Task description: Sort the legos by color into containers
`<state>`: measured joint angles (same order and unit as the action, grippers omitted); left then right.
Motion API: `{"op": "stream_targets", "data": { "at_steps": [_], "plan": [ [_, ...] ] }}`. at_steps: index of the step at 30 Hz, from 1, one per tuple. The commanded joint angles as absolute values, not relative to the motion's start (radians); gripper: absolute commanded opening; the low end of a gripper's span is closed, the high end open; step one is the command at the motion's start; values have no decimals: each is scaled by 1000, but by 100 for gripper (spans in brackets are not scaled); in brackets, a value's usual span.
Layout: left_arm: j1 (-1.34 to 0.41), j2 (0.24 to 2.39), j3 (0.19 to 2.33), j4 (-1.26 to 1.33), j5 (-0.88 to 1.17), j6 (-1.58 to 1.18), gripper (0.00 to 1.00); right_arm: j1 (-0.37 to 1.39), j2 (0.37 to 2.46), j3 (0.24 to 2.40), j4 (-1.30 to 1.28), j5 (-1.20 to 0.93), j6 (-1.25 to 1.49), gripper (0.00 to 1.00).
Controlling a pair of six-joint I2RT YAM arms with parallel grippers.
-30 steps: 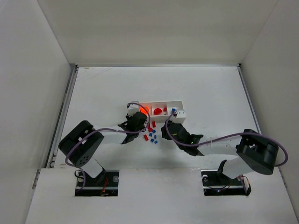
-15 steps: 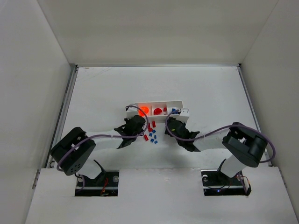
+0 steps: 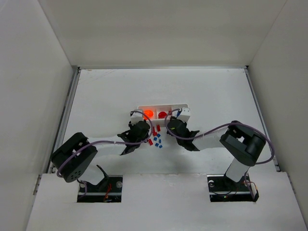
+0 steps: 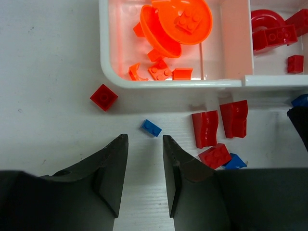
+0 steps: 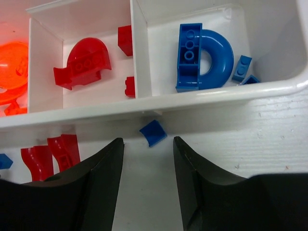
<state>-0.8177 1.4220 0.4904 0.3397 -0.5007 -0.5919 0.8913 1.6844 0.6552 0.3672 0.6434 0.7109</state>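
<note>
left gripper (image 4: 144,144) released, empty; small blue brick (image 4: 151,127) on table at its 12 o'clock. right gripper (image 5: 148,143) released too; blue piece (image 5: 153,132) at 12, just beside tray (image 5: 202,98) wall.

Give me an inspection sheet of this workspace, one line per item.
Surface: white table.
Job's things: tray holds orange pieces in its left compartment by the top view, red pieces in the middle, and a blue ring with small bricks in the right. Loose legos, red and blue, lie on the table beside its near wall.
Clutter: nothing seen.
Grippers: left gripper open and empty, a blue brick just ahead of its jaws. Right gripper open and empty, a blue piece ahead of its jaws.
Cables: purple cable runs along each arm.
Surroundings: white walls on three sides.
</note>
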Motion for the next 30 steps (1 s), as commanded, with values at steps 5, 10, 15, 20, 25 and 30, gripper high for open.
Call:
{"op": "stream_targets", "data": {
  "at_steps": [5,10,15,20,25,30],
  "plan": [
    [-828,1463,526,348,-503,-597,32,878,1753,715,339,669,683,44],
    [-829,1485,535,353,-506,-594,32,878,1773,721,339,673,672,32],
    [-825,1486,535,353,-506,-592,32,886,1749,693,339,698,675,22],
    [-821,1485,535,353,-503,-589,33,936,1640,628,336,722,687,22],
    [-824,1500,546,353,-502,-580,33,984,1519,589,273,733,709,22],
    [-820,1526,561,354,-502,-565,33,1009,1457,581,241,729,712,22]
  ]
}}
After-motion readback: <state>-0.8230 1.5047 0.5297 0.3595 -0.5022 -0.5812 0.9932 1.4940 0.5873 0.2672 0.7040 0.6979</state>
